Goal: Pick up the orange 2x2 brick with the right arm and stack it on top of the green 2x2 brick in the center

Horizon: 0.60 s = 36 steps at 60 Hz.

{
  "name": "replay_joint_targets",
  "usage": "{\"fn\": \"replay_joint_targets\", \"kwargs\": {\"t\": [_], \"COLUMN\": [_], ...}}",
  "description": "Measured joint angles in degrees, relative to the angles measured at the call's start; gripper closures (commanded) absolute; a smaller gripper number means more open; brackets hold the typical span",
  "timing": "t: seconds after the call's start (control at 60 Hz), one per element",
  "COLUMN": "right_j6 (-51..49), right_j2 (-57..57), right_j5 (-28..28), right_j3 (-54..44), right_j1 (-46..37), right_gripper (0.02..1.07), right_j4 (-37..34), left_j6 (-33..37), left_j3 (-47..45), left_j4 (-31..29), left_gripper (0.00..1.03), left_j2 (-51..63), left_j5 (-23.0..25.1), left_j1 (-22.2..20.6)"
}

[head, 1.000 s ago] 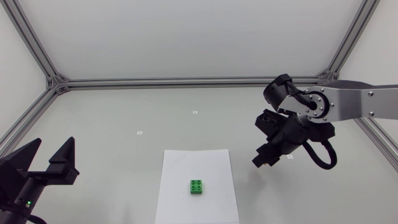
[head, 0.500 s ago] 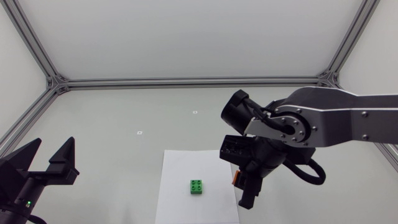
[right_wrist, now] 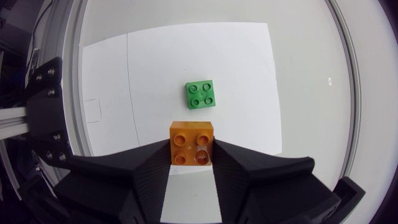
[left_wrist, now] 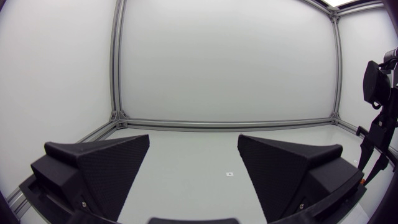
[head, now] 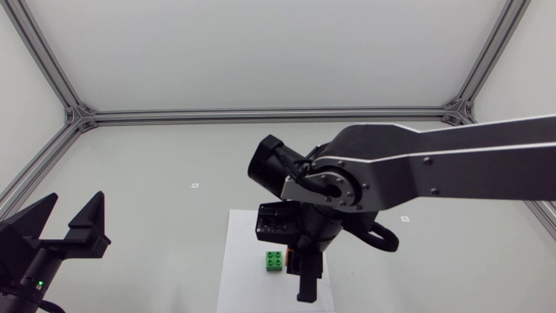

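Inside right tool [right_wrist: 193,155], orange brick [right_wrist: 193,142]

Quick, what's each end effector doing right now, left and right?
The left end effector is open, holding nothing.
The right end effector is closed on the orange 2x2 brick.

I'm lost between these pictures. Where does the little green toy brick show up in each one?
Head view: the green 2x2 plastic brick lies about midway along the white paper sheet.
Left wrist view: not in it.
Right wrist view: the brick lies on the same sheet, ahead of the right end effector, beyond the orange 2x2 plastic brick it grips.
Shared landmark: the white paper sheet.
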Motion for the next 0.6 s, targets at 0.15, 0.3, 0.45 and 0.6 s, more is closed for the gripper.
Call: {"fn": "replay_joint_targets", "kwargs": {"t": [0.15,0.3,0.45,0.6], "right_j6": [-1.90,-3.43,-5.29,-6.69], "right_j2": [3.15,6.38,9.35,11.41], "right_j5": [0.02,0.02,0.02,0.00], "right_j3": [2.51,5.25,7.56,8.66], "right_j1": [0.00,0.00,-0.04,-0.04], "right_gripper": [0.87,0.87,0.87,0.87], "right_j4": [0.20,0.17,0.17,0.20], "left_j6": [0.02,0.02,0.00,0.02], "left_j3": [0.00,0.00,0.00,0.00], "left_j4": [0.02,0.00,0.02,0.02], "left_gripper": [0.04,0.04,0.04,0.04], "left_j2": [0.00,0.00,0.00,0.00], "left_j5": [0.00,0.00,0.00,0.00], "left_j1": [0.00,0.00,0.00,0.00]}}
